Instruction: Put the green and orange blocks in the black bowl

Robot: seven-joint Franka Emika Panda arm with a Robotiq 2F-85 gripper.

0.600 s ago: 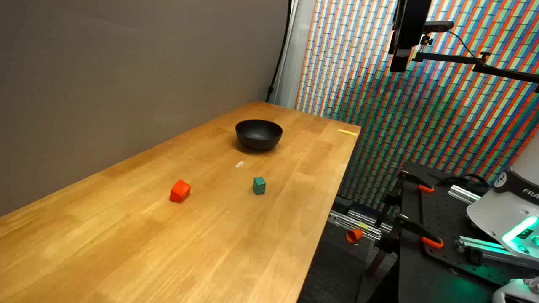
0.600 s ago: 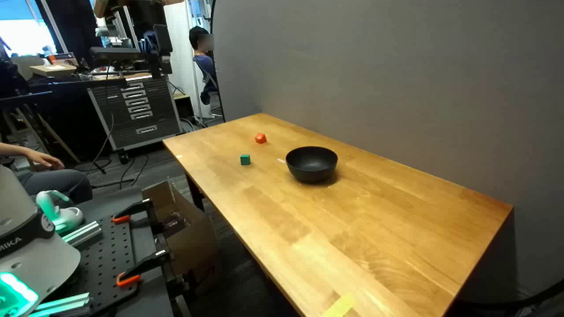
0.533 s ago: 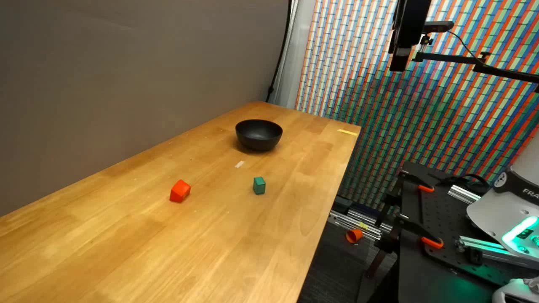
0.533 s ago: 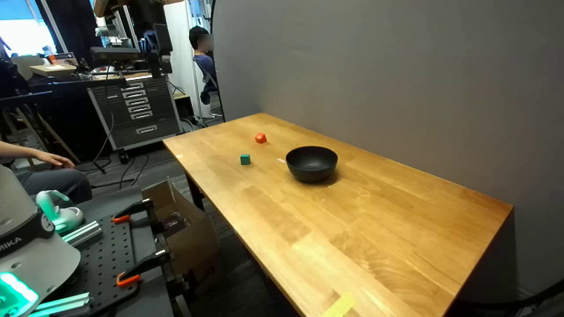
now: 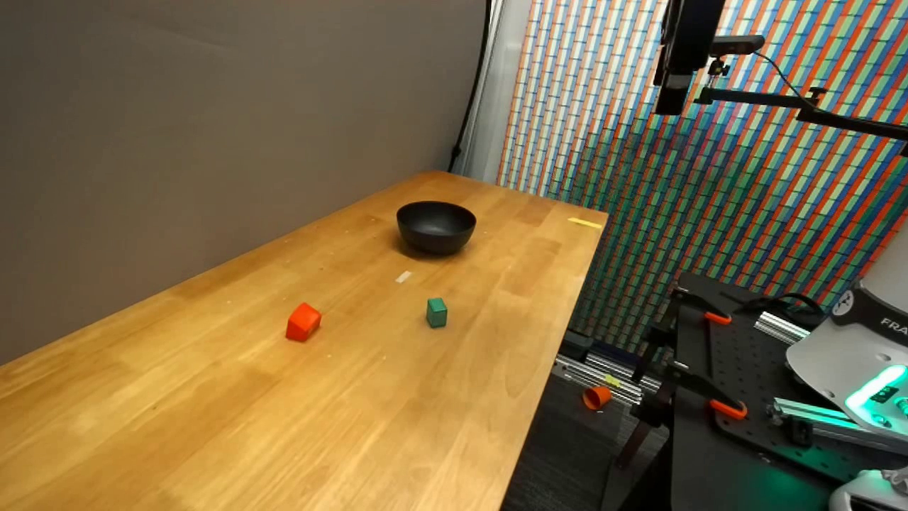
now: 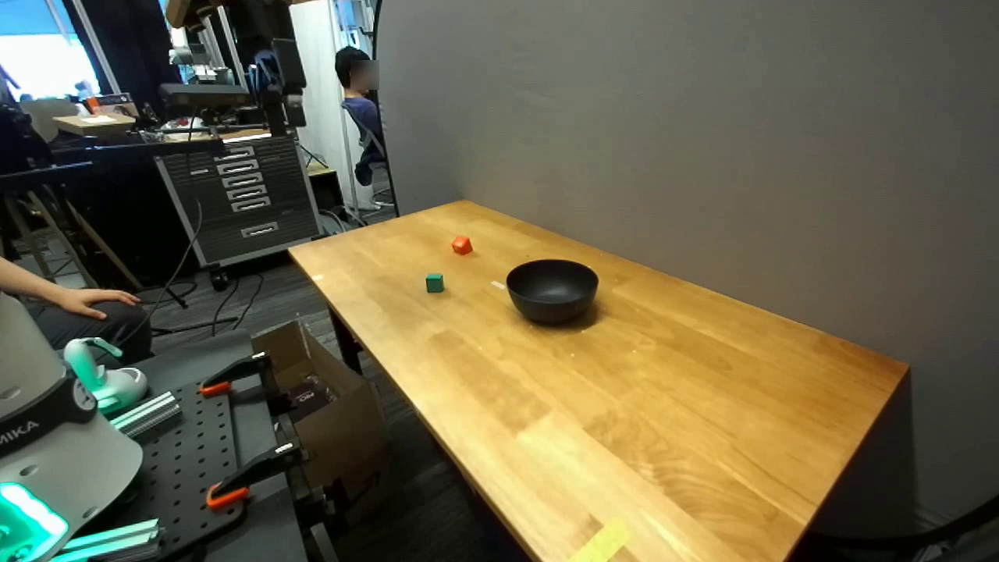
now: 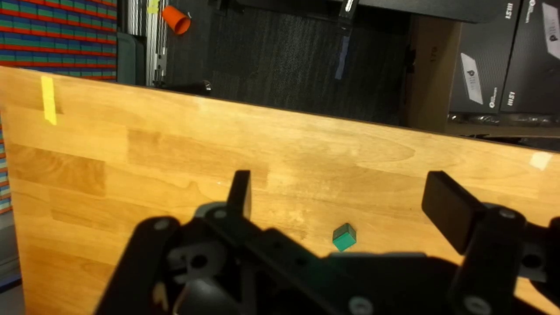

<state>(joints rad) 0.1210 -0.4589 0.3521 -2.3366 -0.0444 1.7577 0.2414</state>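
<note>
The green block [image 5: 437, 313] stands on the wooden table, also in an exterior view [image 6: 435, 283] and in the wrist view [image 7: 344, 237]. The orange block [image 5: 303, 322] looks red-orange and tilted; it lies nearer the wall, also in an exterior view [image 6: 462, 245]. The black bowl [image 5: 436, 228] stands upright and looks empty, also in an exterior view [image 6: 552, 291]. In the wrist view my gripper [image 7: 339, 190] is open and empty, its fingers wide apart. It hangs high above the table; the green block shows below, between the fingers. I cannot make out the orange block or bowl there.
The table [image 5: 340, 411] runs along a grey wall [image 6: 663, 140]. Yellow tape [image 6: 602, 542] marks one end. An orange cup [image 5: 596, 397] lies on the floor. A cardboard box [image 6: 343, 437] stands below the table edge. A person's hand [image 6: 94, 300] is beside the robot base.
My gripper has barely moved in the exterior view. The person's hand has moved a little. The blocks and bowl have not moved.
</note>
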